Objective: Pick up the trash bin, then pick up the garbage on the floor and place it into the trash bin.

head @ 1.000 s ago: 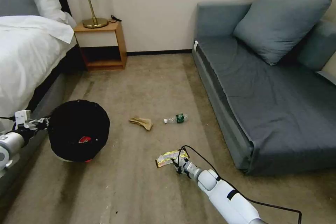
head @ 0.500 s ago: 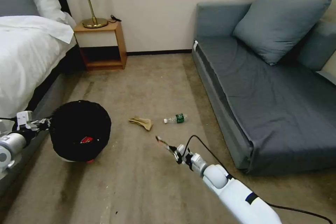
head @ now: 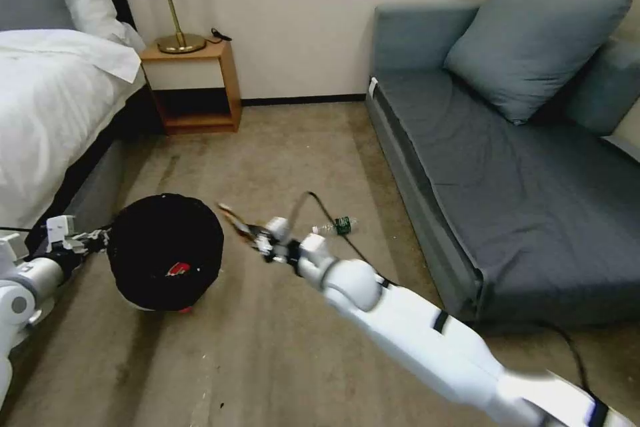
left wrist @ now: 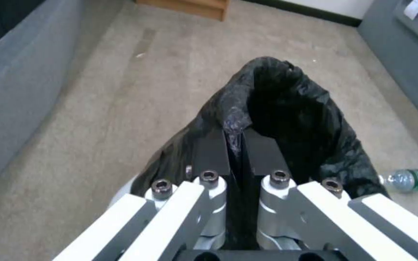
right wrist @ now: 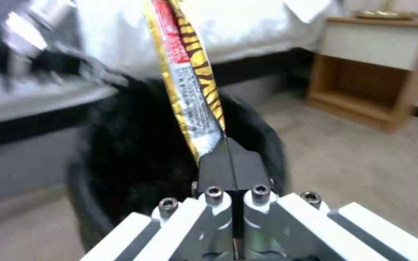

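Your left gripper (head: 100, 238) sits at the lower left of the head view, its pads (left wrist: 262, 154) pinched tight on the crinkled black liner at the rim of the trash bin (head: 167, 250). The bin is tipped so you look into its mouth, with a red-and-white packet (head: 177, 270) lying inside. Your right gripper (head: 257, 238) is at the centre of the head view, just right of the bin's rim, fingers (right wrist: 221, 170) clamped fully together on the end of the gold-brown snack wrapper (right wrist: 187, 79). In the right wrist view that wrapper stands up from the pads with the bin's dark opening behind it. The clear plastic bottle (head: 337, 225) lies on the carpet (head: 293, 147) just beyond your right arm, near the grey sofa (head: 507, 167).
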Tool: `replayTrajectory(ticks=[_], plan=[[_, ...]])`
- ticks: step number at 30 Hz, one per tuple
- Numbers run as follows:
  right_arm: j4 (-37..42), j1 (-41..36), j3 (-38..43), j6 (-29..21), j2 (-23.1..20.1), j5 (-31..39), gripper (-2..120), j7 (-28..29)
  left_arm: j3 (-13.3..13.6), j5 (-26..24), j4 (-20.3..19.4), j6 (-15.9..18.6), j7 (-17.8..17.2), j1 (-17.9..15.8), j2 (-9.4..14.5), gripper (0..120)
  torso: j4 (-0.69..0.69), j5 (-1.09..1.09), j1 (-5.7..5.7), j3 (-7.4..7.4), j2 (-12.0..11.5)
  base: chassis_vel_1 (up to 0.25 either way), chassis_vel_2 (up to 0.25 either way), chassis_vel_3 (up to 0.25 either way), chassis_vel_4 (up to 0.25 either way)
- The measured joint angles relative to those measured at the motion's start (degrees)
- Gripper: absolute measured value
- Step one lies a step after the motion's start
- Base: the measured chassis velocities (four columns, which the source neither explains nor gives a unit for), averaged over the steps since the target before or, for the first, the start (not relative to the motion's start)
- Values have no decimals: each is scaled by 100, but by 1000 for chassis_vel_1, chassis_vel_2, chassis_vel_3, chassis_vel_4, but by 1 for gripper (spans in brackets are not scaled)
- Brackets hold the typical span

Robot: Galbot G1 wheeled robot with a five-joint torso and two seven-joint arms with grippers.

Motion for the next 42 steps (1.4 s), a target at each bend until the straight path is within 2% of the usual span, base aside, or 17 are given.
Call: replayTrajectory(ticks=[3,5,7,9,12,15,22,23,26,28,31,32,34,36,38,40,42], plan=[[-304,624,-433,-66,564,302,0,299,5,8,-41,-2,8,-2,-21,5,2,0,0,0,0,0,0,0,0],[-380,726,-495,-76,677,362,0,365,7,8,-57,-2,9,-1,-30,5,1,0,0,0,0,0,0,0,0],[-754,1098,-697,-117,1152,608,0,680,33,20,-112,-2,11,3,-62,5,0,-1,0,0,0,0,0,0,0],[-840,1149,-732,-135,1244,668,0,769,44,22,-119,-2,12,3,-67,5,1,0,0,0,0,0,0,0,0],[-1439,1313,-853,-289,1438,1081,0,1453,107,29,-138,-12,24,-22,-125,5,1,-1,0,0,0,0,0,0,0],[-1663,1286,-832,-327,1436,1098,7,1569,116,38,-138,-28,41,-27,-155,5,-5,0,0,0,0,0,0,0,0],[-1712,1214,-829,-371,1419,1057,32,1561,85,36,-134,-57,70,-24,-156,5,1,2,0,0,0,0,0,0,0],[-1712,1214,-829,-371,1419,1057,32,1561,85,36,-134,-57,70,-24,-156,5,1,2,0,0,0,0,0,0,0],[-1562,1099,-837,-305,1411,734,49,1547,66,28,-91,-63,70,-52,-152,5,-1,2,0,0,0,0,0,0,0],[-1526,1065,-837,-266,1410,653,50,1544,55,27,-85,-64,68,-54,-151,5,-1,2,0,0,0,0,0,0,0],[-1075,469,-608,154,1339,-67,67,1484,-16,18,-71,-77,56,-28,-163,5,3,3,0,0,0,0,0,0,0],[-1075,469,-608,154,1339,-67,67,1484,-16,18,-71,-77,56,-28,-163,5,3,3,0,0,0,0,0,0,0],[-713,-14,-205,267,1028,-291,75,1463,-61,17,-71,-82,48,1,-179,5,3,4,0,0,0,0,0,0,0],[-612,-154,-62,300,922,-356,77,1437,-70,17,-70,-83,47,5,-181,5,2,3,0,0,0,0,0,0,0],[-213,-813,681,498,449,-675,90,1210,-110,13,-45,-87,46,30,-173,5,-3,4,0,-1,0,0,0,0,0],[-54,-1221,1127,659,187,-886,96,1056,-129,9,-26,-88,46,41,-150,5,-4,3,0,-1,0,0,0,0,0],[62,-1567,1460,812,4,-1066,98,922,-139,0,-11,-90,46,45,-122,5,-5,4,0,-1,0,0,0,0,0]])
